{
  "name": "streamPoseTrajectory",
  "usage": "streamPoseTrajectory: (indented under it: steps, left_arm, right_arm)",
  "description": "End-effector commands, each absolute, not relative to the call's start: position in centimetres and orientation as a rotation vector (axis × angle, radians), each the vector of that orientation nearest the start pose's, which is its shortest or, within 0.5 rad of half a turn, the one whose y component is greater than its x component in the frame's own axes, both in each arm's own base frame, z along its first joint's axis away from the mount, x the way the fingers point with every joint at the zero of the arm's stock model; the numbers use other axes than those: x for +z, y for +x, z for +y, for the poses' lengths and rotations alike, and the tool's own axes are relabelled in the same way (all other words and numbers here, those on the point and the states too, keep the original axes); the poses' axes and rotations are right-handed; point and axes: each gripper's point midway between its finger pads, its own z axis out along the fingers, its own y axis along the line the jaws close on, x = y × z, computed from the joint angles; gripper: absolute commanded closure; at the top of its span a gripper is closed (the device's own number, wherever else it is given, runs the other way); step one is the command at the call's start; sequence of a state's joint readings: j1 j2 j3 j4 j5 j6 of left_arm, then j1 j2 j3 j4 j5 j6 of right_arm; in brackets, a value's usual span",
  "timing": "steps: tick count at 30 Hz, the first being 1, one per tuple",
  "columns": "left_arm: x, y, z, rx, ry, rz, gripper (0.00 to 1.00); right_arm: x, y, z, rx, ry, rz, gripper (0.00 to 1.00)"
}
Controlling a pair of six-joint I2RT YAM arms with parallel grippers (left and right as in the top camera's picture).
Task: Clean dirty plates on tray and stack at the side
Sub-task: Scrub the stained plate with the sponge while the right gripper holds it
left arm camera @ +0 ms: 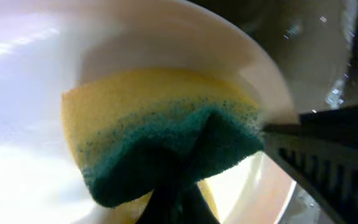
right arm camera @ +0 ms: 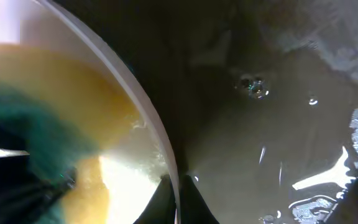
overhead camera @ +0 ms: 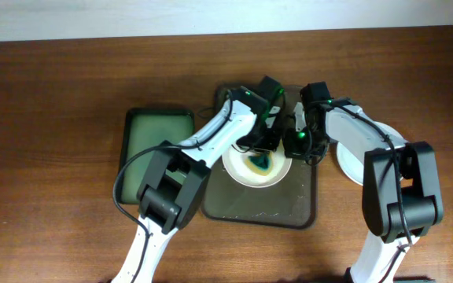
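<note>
Right fingers (right arm camera: 197,211) astride plate (right arm camera: 132,168) rim

There are two robot arms, a left arm (overhead camera: 211,137) and a right arm (overhead camera: 368,137). Two trays can be counted: one dark olive-brown tray (overhead camera: 234,206) and one smaller green tray (overhead camera: 160,141) beside it. Two white plates show in the overhead view, one plate in the tray (overhead camera: 238,176) and one plate on the table (overhead camera: 351,169) at the robot's right. This second plate is half covered by the right arm, and it cannot be told whether more plates lie stacked beneath it. There is one sponge (left arm camera: 160,143), yellow with a dark green face. All of it stands on one wooden table (overhead camera: 53,118).
</note>
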State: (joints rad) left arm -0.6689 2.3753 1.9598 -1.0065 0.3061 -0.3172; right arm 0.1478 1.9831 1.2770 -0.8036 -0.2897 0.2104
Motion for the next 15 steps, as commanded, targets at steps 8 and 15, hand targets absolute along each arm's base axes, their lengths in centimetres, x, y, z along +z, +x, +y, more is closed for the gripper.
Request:
streamPoseTrajectory:
  steps: [8,15]
  left_arm:
    - [0.6,33.2,-34.3,-0.622,0.601,3.176,1.0]
    - [-0.1,37.9,-24.0,-0.13,0.36,3.227,1.0]
  right_arm:
    - [-1.2,34.6,9.9,0.405,0.092,3.15,0.96]
    - [-1.2,34.6,9.9,0.405,0.092,3.15,0.96]
